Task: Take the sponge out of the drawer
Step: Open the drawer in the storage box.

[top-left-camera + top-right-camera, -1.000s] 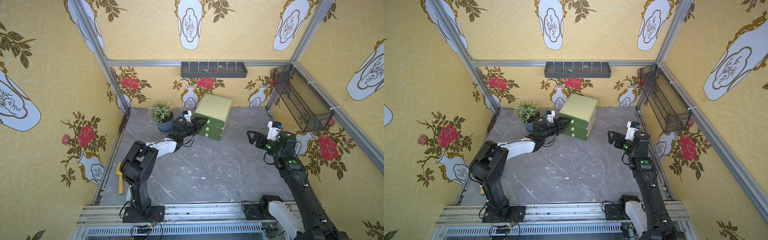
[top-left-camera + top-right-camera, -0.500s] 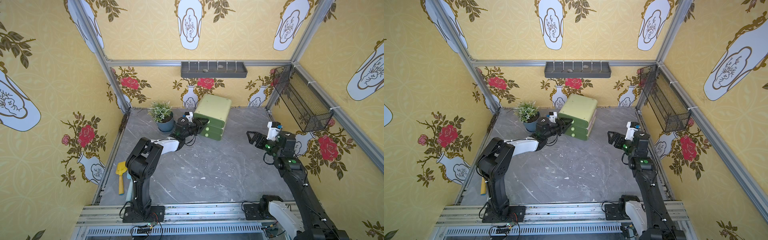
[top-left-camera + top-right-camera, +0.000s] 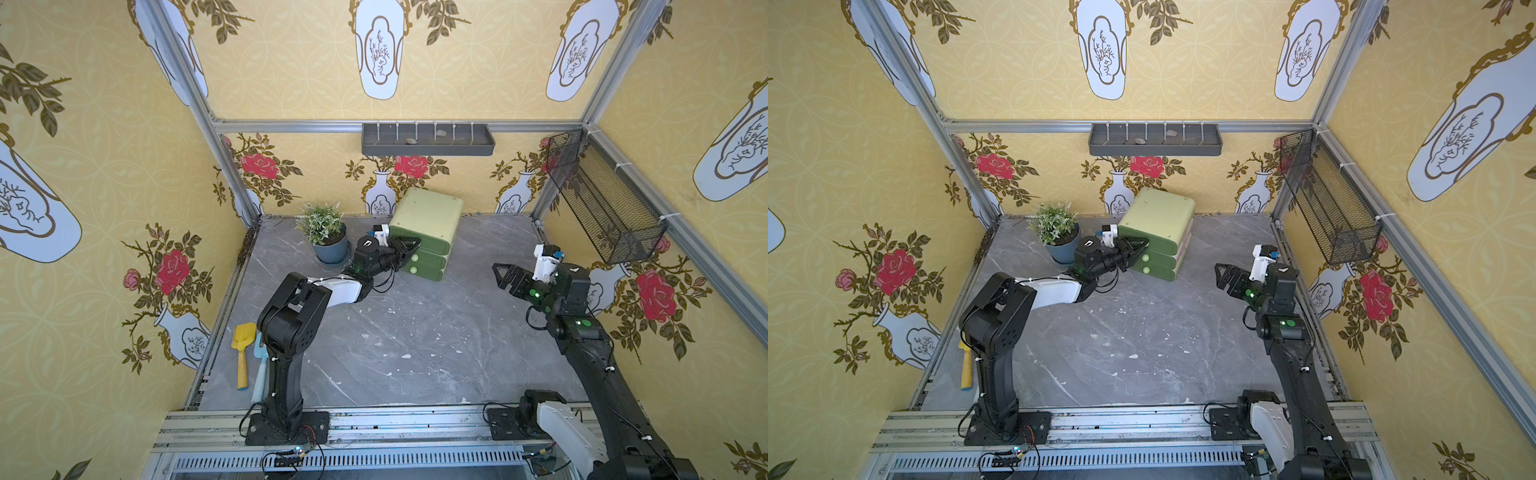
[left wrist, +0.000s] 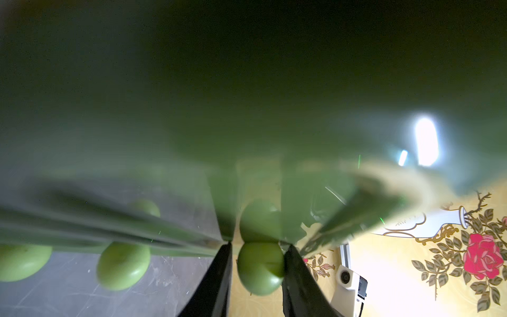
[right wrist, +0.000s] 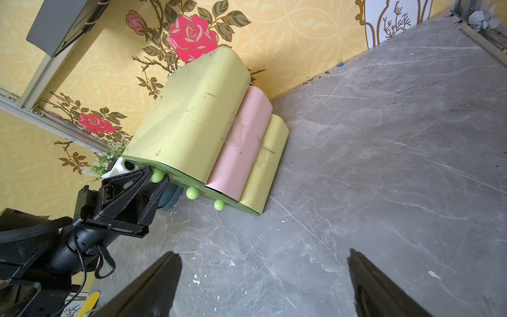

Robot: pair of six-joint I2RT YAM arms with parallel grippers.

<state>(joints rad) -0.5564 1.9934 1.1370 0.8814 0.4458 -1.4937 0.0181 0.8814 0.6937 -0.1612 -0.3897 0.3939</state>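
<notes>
The green three-drawer unit [image 3: 428, 216] [image 3: 1158, 218] stands at the back of the table, all its drawers pushed in. The sponge is hidden. My left gripper [image 3: 411, 249] [image 3: 1142, 247] is at the top drawer's front. In the left wrist view its jaws straddle the top drawer's round green knob [image 4: 259, 267]: one finger touches it and a thin gap shows at the other. The right wrist view shows the same knob [image 5: 157, 175] between those fingers. My right gripper [image 3: 500, 272] [image 5: 263, 255] hangs wide open and empty over the table to the right of the unit.
A potted plant [image 3: 328, 237] stands just left of the drawer unit, close to my left wrist. A yellow trowel [image 3: 242, 353] and a blue tool [image 3: 261, 365] lie by the left arm's base. A mesh basket [image 3: 602, 199] hangs on the right wall, a grey shelf [image 3: 428, 139] on the back wall.
My left arm has moved only a little at the top drawer and its jaws have narrowed round the knob. The right arm has not moved.
</notes>
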